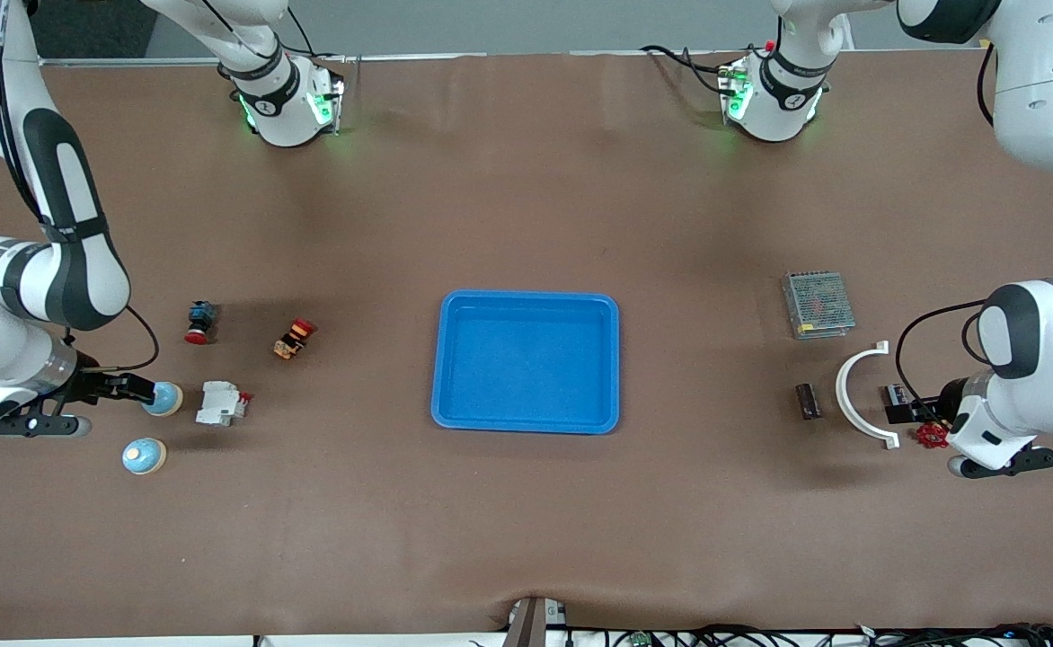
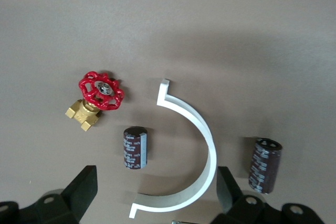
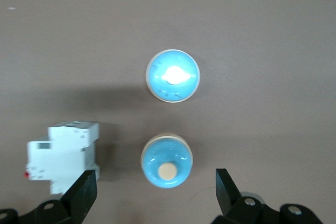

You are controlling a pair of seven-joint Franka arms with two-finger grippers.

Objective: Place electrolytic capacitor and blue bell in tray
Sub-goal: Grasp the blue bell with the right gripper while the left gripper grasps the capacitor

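The bright-blue tray [image 1: 526, 422] lies mid-table and holds nothing. Two blue bells stand at the right arm's end: one [image 1: 167, 399] beside a white breaker, one [image 1: 144, 456] nearer the front camera. My right gripper [image 1: 143, 392] is open over the first bell, which shows between its fingers in the right wrist view [image 3: 167, 161]; the second bell is there too [image 3: 172, 75]. Two dark electrolytic capacitors lie at the left arm's end, one [image 1: 808, 401] [image 2: 265, 164] and one [image 1: 896, 394] [image 2: 135, 147], on either side of a white arc. My left gripper [image 1: 902, 413] [image 2: 155, 192] is open and empty above them.
A white curved bracket [image 1: 861, 395] [image 2: 202, 135], a red-handled brass valve [image 1: 933, 436] [image 2: 100, 95] and a metal power supply [image 1: 818, 304] lie at the left arm's end. A white breaker [image 1: 221, 403] [image 3: 62, 156] and two red push-buttons [image 1: 200, 322] [image 1: 295, 338] lie at the right arm's end.
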